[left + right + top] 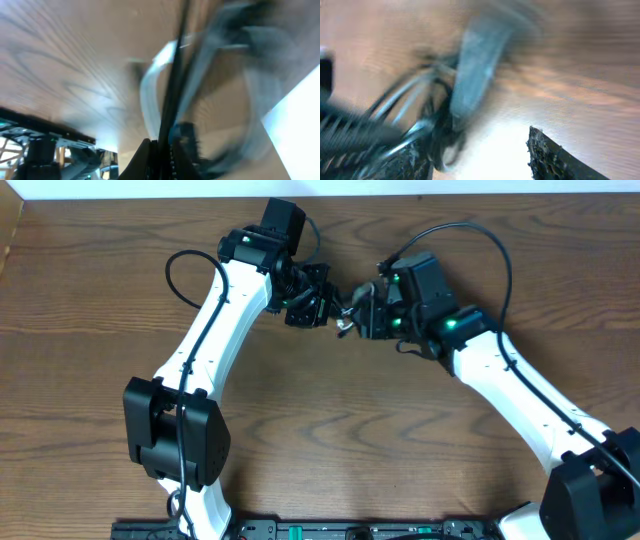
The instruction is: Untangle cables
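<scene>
The black and white cables (345,317) are a small tangle between my two grippers at the far middle of the wooden table (330,420). My left gripper (320,308) is just left of the tangle. In the blurred left wrist view it (162,146) is shut on the black cable (175,75), which runs straight up from the fingers, with a white cable loop (150,85) beside it. My right gripper (364,316) is just right of the tangle. In the blurred right wrist view its fingers (475,152) are partly open, and the cables (427,107) lie against the left finger.
Thick black robot wires (175,275) arc over the right arm (480,240) and beside the left arm. The table's far edge meets a white wall (150,190). A black rail (330,530) runs along the near edge.
</scene>
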You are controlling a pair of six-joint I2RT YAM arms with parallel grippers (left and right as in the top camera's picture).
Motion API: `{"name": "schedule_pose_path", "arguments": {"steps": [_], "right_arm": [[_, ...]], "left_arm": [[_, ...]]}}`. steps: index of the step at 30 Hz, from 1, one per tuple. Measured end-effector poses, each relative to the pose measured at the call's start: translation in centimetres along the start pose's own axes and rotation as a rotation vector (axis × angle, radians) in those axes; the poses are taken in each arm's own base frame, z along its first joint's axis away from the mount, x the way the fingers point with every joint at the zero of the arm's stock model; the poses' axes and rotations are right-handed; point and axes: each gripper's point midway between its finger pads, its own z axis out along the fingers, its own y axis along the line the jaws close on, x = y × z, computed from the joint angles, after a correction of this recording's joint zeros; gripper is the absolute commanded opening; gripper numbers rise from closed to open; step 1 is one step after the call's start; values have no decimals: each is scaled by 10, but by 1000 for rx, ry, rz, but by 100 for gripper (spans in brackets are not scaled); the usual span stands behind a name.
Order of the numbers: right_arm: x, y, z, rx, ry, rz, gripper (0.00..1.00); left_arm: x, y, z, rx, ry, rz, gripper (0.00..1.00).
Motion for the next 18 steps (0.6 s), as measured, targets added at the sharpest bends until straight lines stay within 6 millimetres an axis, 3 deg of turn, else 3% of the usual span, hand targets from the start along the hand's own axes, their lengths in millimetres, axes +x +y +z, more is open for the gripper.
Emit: {"name": "schedule_pose_path", "arguments": {"steps": [6, 18], "right_arm": [[-28, -34, -7, 78, -91, 105, 50], [-33, -34, -8, 66, -107, 123, 54]], "left_arm": [[4, 9, 3, -35, 1, 0, 8], [6, 12, 4, -48, 1, 16, 7]]}}
